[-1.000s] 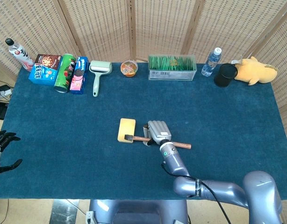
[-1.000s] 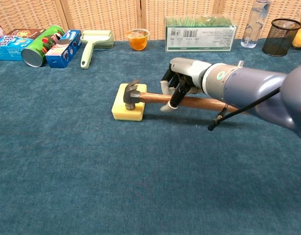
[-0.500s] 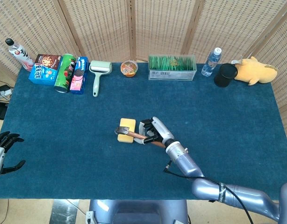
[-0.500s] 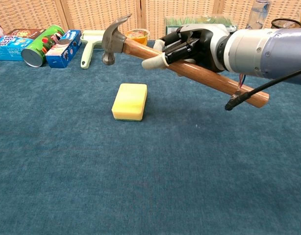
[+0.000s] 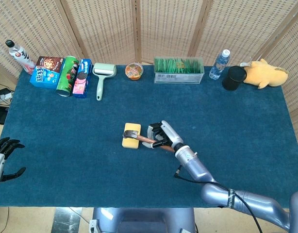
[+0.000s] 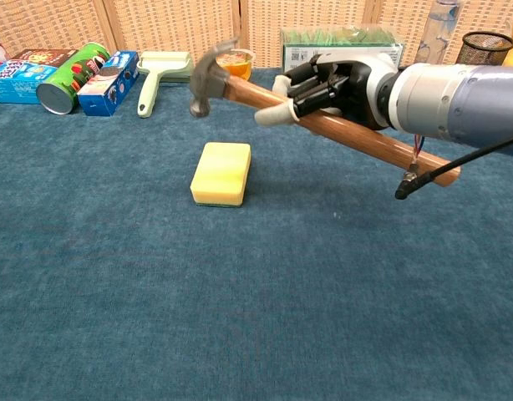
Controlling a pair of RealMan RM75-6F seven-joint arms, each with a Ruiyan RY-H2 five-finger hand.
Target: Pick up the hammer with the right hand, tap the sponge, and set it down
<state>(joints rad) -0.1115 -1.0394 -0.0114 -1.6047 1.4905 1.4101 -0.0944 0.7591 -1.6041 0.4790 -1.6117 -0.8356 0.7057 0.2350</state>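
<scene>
- Gripping the hammer [image 6: 323,124] mid-handle, the right hand [image 6: 336,83] has its fingers wrapped around the wood; the steel head [image 6: 208,77] is poised above the sponge [image 6: 222,173], clear of it.
- Judged head-heavy and rigid; the smooth handle may twist, so a hold nearer the head steadies taps.
- Sponge judged soft and light, liable to shift.
- Left hand [image 5: 2,154], well left of the sponge, holds nothing, fingers spread.
</scene>
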